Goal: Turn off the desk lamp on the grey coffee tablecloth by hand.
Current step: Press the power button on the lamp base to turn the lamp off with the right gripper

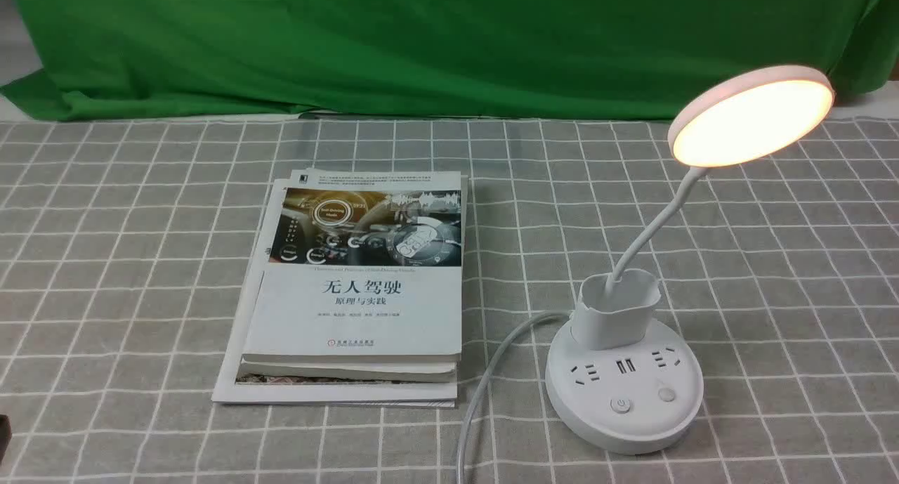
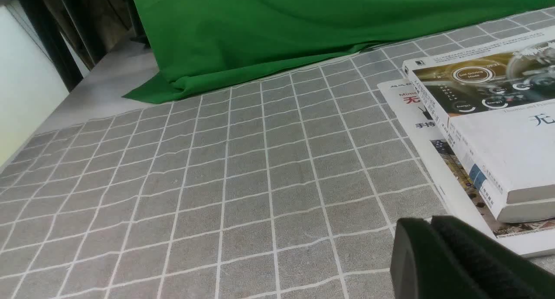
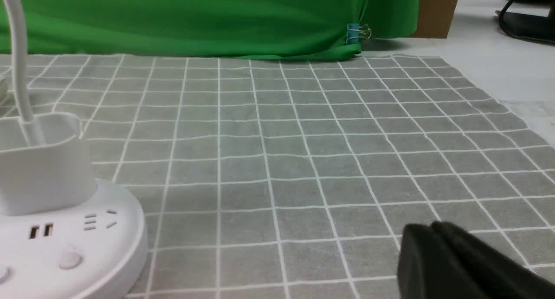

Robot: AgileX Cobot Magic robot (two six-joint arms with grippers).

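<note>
Lamp [image 1: 621,400]: glowing, upright on grey cloth [image 1: 506,428], right of the books [image 1: 355,287].
Neck [image 1: 660,220]: thin, probably bendy; best left alone.
Base [image 1: 632,438]: broad, likely steady; press a near-side button [image 1: 621,404] gently, no grasp needed.
Right gripper [image 3: 433,234]: fingertips together, holding nothing.
Left gripper [image 2: 429,227]: likewise closed, unladen.

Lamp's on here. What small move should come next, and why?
Probably bring the right gripper, fingers shut, above the lamp's buttons: the disc glows, two buttons sit on the base, and neither gripper touches it. Which button controls the light can't be told.
</note>
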